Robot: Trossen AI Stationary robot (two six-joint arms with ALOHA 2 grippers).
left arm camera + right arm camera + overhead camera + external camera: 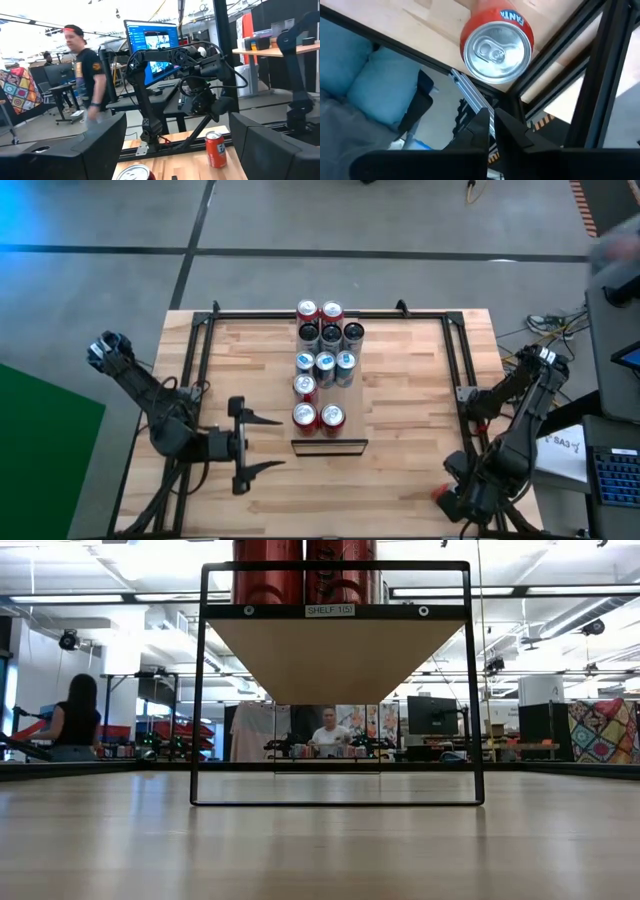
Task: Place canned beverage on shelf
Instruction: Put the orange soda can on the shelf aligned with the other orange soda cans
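We see bare tabletop (410, 395) on both sides of the shelf (328, 380), wide enough for a gripper to pass. The shelf's top is packed with cans (325, 360) (only its right side has gaps). A black frame (455, 370) rims the table.

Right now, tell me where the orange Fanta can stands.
In the high view, the orange Fanta can stands at the table's right edge, beside the right arm's gripper.
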